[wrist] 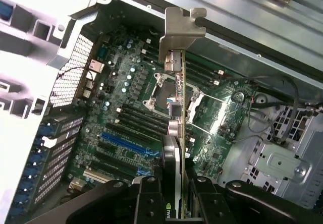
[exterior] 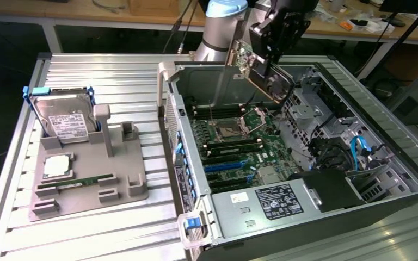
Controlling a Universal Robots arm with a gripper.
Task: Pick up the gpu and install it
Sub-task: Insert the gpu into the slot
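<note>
The gripper (wrist: 174, 196) is clamped on the gpu (wrist: 174, 108), its fingers (wrist: 146, 199) pressing both faces near the middle of the card, with the silver bracket (wrist: 180, 30) at one end. In the exterior view the card hangs tilted over the open computer case (exterior: 174, 117), above the motherboard (exterior: 234, 138). The blue slots (exterior: 227, 166) lie uncovered, apart from the card. The case rests on a ribbed metal table (exterior: 107, 65). On the exterior view's left stands a grey holder (exterior: 85, 187) carrying a hard drive (exterior: 62, 120) — workbenches run behind.
</note>
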